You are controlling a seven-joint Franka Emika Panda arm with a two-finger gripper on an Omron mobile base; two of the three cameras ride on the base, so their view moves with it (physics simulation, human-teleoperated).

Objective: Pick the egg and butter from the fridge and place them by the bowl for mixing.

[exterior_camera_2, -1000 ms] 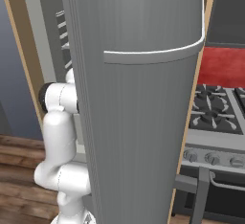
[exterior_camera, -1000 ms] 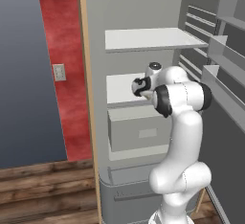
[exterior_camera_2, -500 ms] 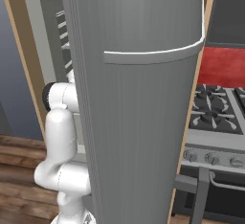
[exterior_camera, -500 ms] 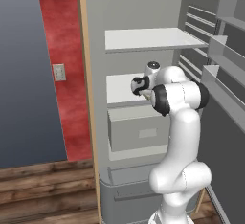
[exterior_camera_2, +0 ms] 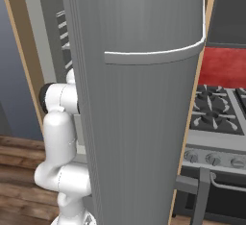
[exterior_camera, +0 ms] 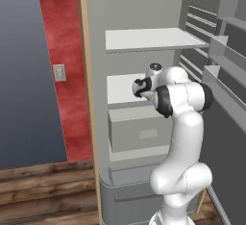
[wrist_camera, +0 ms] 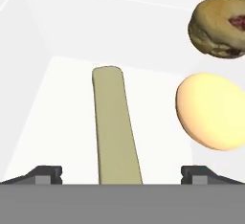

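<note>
Three food items sit on the white fridge shelf in the hand view, so going left to right: the butter is a long olive-yellow stick lying flat, running away from the camera and lined up pretty much in the middle between the two dark fingertips. Right of it, clearly apart, is the egg, pale yellow-tan and rounded, also resting on the shelf. Above the egg in that view, further back toward the rear wall, there's a lumpy brown thing with a reddish patch, can't really tell what it is, some baked item maybe. The gripper has its jaws spread wide with nothing in them, the butter's near end sitting in the gap between the tips.

From the left base view, you've got a blue-grey wall, then a red panel with a light switch, then the fridge open with its white shelves and a grey box drawer under the middle shelf. The white arm reaches up and pokes its hand into that middle shelf. The door racks are over on the right.

Right base view: arm on the left, the big grey fridge door blocking the middle, and a stove with knobs on the right.
</note>
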